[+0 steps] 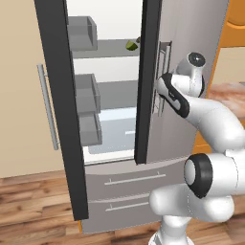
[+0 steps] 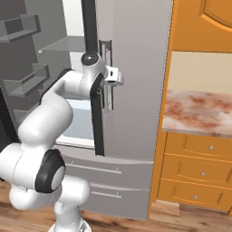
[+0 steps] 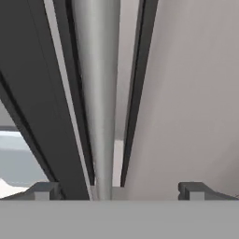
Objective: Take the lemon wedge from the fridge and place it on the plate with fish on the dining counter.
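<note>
Tool [image 3: 116, 190] fingers stood wide apart around the right door's bar handle [image 3: 99, 93] of the fridge [image 1: 191, 28], gripping nothing; we saw the lemon wedge [image 1: 131, 45] on an upper shelf, inside and leftward.

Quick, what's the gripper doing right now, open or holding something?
Gripper: open, jaws wide either side of the fridge door handle, holding nothing.
</note>
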